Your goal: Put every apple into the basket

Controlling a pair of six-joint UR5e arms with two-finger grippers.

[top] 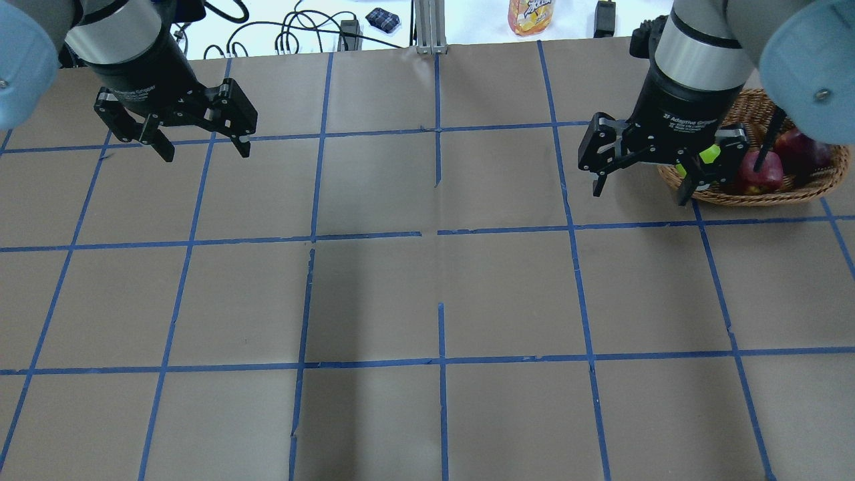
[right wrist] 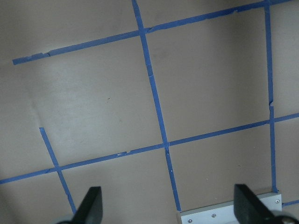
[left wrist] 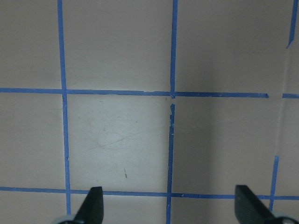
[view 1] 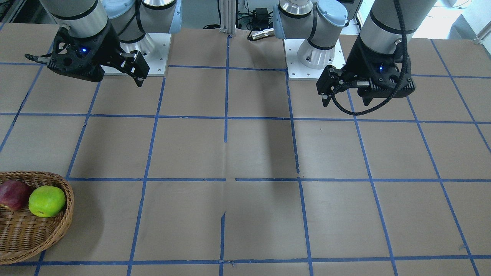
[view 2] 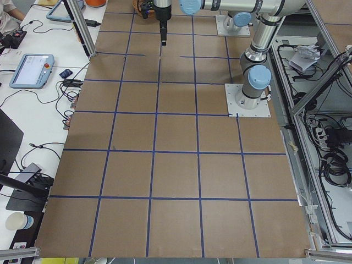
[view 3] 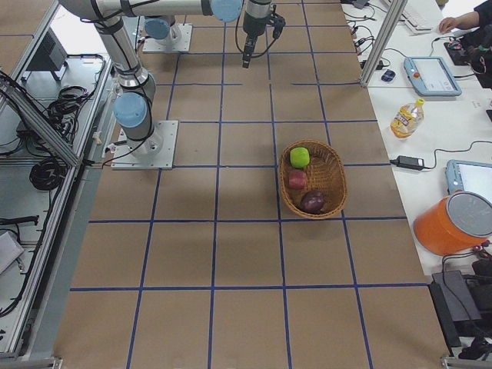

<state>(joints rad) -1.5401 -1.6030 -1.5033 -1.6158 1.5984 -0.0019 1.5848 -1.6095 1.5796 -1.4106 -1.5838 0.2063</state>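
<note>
The wicker basket (view 3: pixel 334 171) stands on the table at the robot's far right. In it lie the green apple (view 3: pixel 299 157), the red apple (view 3: pixel 297 179) and the maroon apple (view 3: pixel 312 201). In the overhead view the basket (top: pixel 795 194) is partly hidden behind my right gripper (top: pixel 638 184), which hangs high above the table, open and empty. Its open fingers frame bare table in the right wrist view (right wrist: pixel 168 203). My left gripper (top: pixel 200 143) is open and empty, high over the table just left of its middle, and also shows in the left wrist view (left wrist: pixel 169 203). The front view shows the basket (view 1: pixel 57 230), the green apple (view 1: pixel 46 201) and the red apple (view 1: pixel 13 194).
The table is brown paper with a blue tape grid. Both arm bases stand on white plates (view 1: pixel 153 53) (view 1: pixel 303 71) at the robot's edge. An orange bottle (top: pixel 531 13) and cables lie beyond the far edge. Side desks hold tablets (view 3: pixel 432 74) and an orange bucket (view 3: pixel 453 223).
</note>
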